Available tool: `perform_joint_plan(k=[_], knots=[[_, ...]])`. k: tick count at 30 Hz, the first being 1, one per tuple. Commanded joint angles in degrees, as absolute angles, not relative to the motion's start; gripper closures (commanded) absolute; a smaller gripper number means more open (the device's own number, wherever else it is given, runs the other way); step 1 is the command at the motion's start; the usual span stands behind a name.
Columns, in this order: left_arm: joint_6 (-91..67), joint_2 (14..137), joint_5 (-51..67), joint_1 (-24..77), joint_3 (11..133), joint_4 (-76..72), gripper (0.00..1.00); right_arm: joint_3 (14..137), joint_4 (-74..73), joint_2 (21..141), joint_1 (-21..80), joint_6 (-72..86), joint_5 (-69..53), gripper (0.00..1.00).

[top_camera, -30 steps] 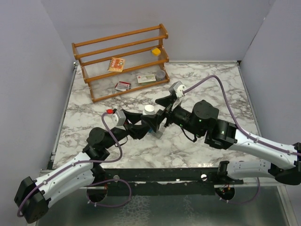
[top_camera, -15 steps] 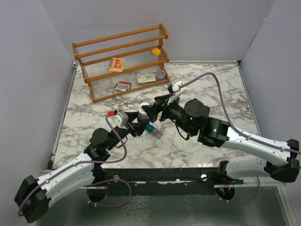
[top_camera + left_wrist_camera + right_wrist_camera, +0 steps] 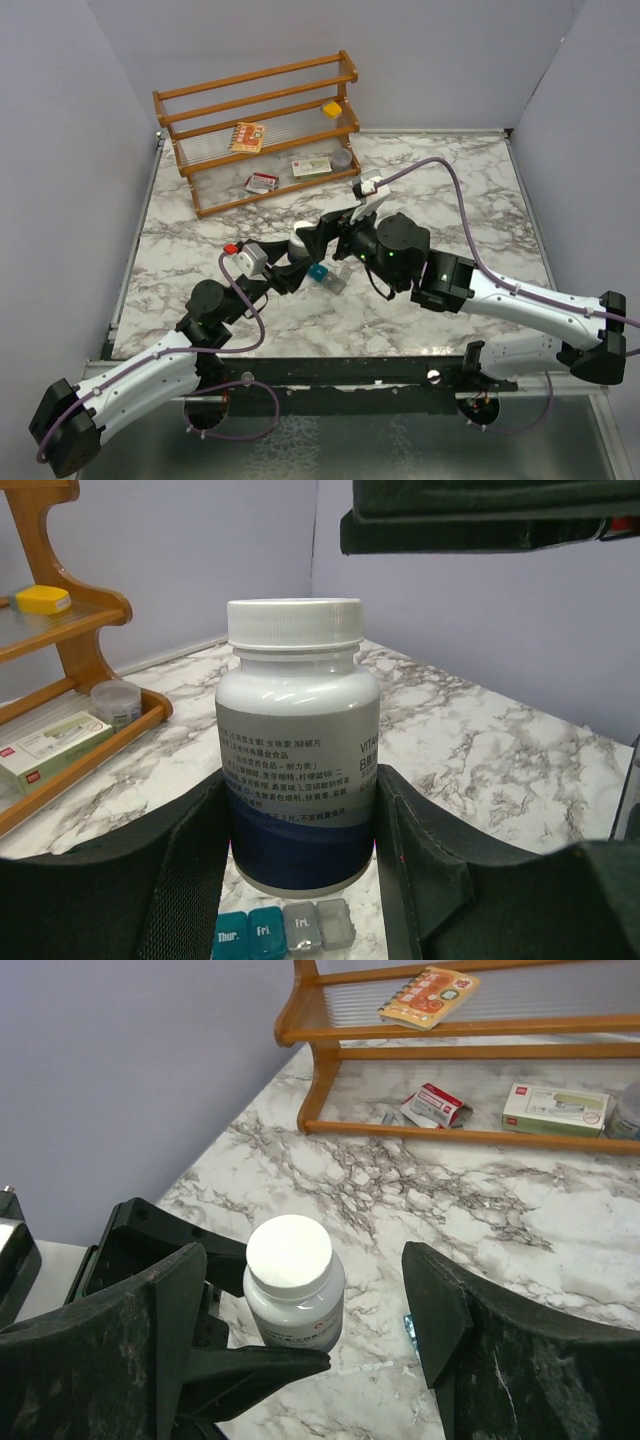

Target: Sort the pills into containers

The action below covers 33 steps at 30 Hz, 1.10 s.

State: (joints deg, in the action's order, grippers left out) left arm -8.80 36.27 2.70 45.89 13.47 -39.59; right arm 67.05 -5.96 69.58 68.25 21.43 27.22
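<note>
Bottle [image 3: 298, 750] with white cap [image 3: 289, 1248] sits clamped in the left pincer [image 3: 300, 825]; right pincer [image 3: 305, 1280] hangs spread apart just above the cap; the containers [image 3: 283, 932] lie on the worktop [image 3: 480, 740] just below the bottle.

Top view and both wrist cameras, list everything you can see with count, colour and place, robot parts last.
pill bottle: one, grey-white with a blue band and white cap, mid-table
containers: one strip, teal and grey compartments, on the table under the bottle
rack: one, brown wood, far left of the table
booklet: one, orange, rack's glass shelf
yellow block: one, same shelf
small box: one, red-white, rack's bottom tier
flat box: one, green-white, bottom tier
jar: one, clear, beside the flat box
table: one, white-grey marble
left arm: white-black, jaws shut on the bottle's sides
right arm: white-black, jaws open over the cap
</note>
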Motion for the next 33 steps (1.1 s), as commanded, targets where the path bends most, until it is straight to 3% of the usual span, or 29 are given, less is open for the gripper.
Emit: perform_joint_plan(k=[1, 14, 28, 33], knots=[[-8.39, 35.65, 1.73, 46.31, 13.19, -42.95, 1.0, 66.0, -3.78, 70.84, 68.2, 23.72, 29.13, 0.2], [-8.68, 36.62, 1.91, 46.84, 13.04, -44.23, 1.0, 64.47, -1.14, 71.6, 68.2, 23.77, 28.59, 0.22], [-8.57, 38.21, 1.95, 47.46, 13.18, -45.31, 1.0, 65.7, -1.52, 72.86, 68.21, 22.8, 25.87, 0.32], [-8.61, 38.87, 2.05, 47.63, 13.34, -45.54, 1.0, 65.72, -1.54, 72.84, 68.2, 22.72, 25.88, 0.41]])
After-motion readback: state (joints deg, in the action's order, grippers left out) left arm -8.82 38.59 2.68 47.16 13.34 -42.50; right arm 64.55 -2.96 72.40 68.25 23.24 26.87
